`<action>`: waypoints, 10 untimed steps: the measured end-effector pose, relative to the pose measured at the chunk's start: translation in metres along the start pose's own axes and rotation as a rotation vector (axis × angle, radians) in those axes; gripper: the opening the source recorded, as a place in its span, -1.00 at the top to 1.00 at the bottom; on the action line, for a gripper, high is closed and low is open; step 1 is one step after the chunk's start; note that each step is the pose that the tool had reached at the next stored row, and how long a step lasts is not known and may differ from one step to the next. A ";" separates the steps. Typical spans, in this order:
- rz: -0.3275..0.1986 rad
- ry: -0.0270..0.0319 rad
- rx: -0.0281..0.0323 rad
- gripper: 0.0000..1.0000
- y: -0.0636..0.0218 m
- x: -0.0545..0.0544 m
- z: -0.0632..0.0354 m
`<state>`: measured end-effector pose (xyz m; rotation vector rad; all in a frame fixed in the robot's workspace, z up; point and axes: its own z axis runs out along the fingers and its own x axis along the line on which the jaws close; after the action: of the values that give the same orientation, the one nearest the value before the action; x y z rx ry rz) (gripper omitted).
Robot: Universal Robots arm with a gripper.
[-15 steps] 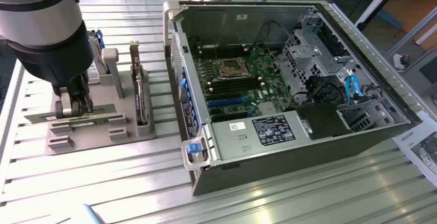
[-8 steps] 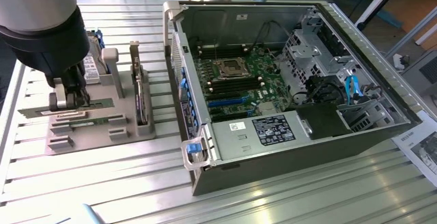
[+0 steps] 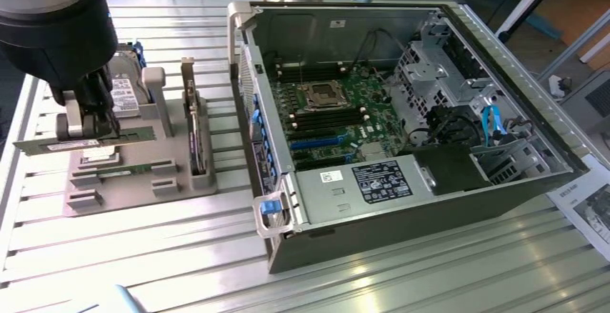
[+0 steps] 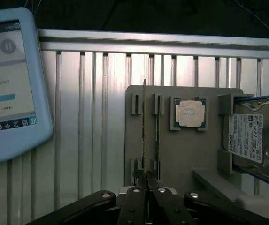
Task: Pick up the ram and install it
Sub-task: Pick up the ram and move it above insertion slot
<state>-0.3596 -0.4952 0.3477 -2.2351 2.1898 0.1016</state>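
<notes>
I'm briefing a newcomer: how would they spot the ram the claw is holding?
Find the grey holder on the exterior view's left of the open computer case. Above it, the claw grips the ram: a long, thin green stick held roughly level, unlike the darker card standing upright in the holder.

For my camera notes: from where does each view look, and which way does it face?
Exterior view: high above the table, looking down at the open computer case and grey holder; the arm and tool show.
Wrist view: on the wrist, looking down along the tool at the holder; the tool's fingers show.
Both share the tool, the held ram and the holder.
</notes>
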 end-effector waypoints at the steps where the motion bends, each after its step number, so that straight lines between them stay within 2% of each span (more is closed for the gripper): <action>1: 0.000 0.0000 0.0001 0.75 0.0001 0.000 -0.0029; 10: 0.000 0.0001 0.0000 0.75 0.0012 -0.002 -0.0307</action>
<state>-0.3596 -0.4952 0.3785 -2.2351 2.1899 0.1015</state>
